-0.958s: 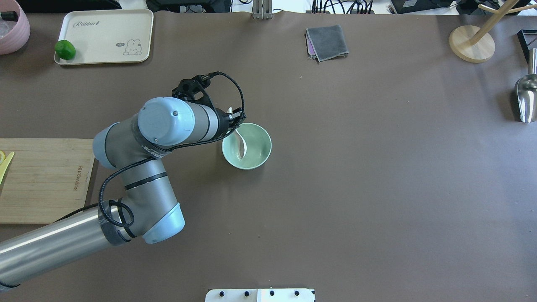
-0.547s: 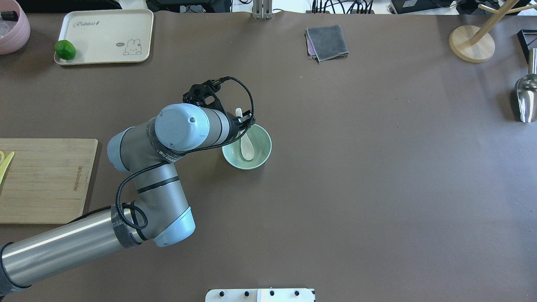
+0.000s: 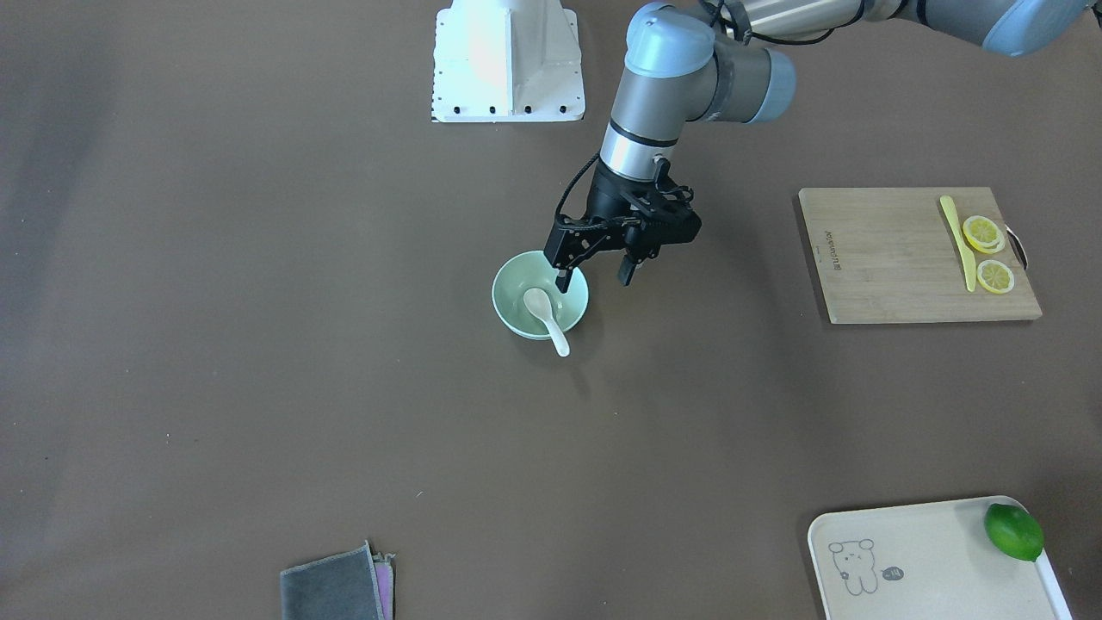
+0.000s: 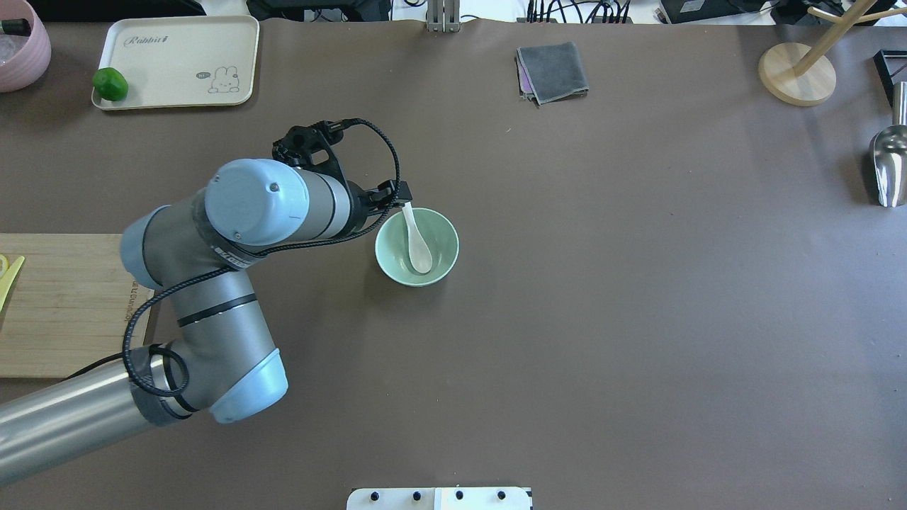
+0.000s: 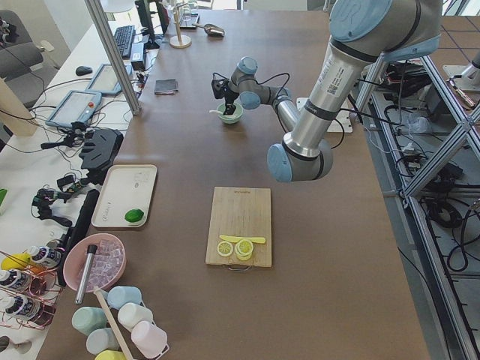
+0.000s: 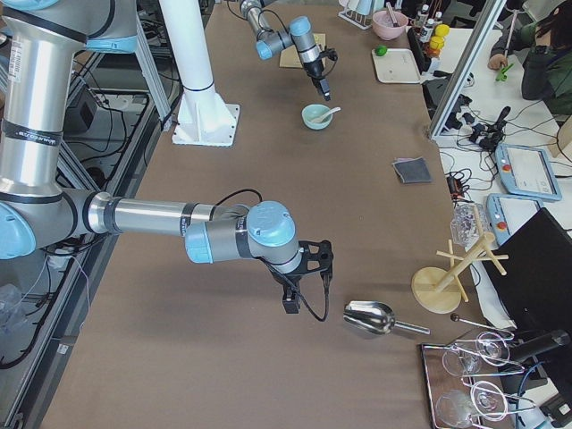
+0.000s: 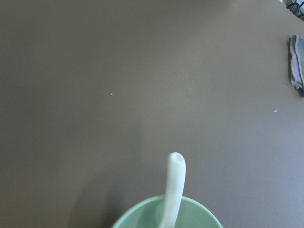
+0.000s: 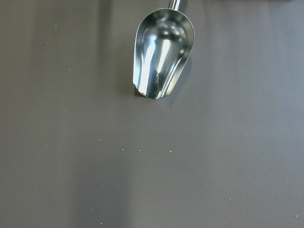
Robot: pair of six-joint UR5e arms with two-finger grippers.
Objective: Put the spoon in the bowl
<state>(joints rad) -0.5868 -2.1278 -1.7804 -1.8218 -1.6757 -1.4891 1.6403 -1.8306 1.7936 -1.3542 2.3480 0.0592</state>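
The white spoon [image 4: 418, 248] lies in the mint-green bowl [image 4: 441, 237], scoop down inside and handle propped on the far rim, sticking out over the table. It shows the same way in the front view, spoon [image 3: 544, 314] in bowl [image 3: 513, 300]. My left gripper [image 3: 594, 280] is open and empty, hanging just above the bowl's edge on the side toward the cutting board. The left wrist view shows the spoon handle [image 7: 175, 183] over the bowl rim [image 7: 142, 214]. My right gripper [image 6: 308, 288] shows only in the exterior right view; I cannot tell if it is open.
A wooden cutting board [image 3: 887, 258] holds a yellow knife and lemon slices. A cream tray [image 4: 177, 64] carries a lime. A grey cloth [image 4: 553, 71], a wooden stand [image 4: 797, 74] and a metal scoop [image 4: 889, 166] sit at the far and right sides.
My left gripper carried the spoon over the bowl, let it go and moved up. The spoon now rests in the bowl on its own.
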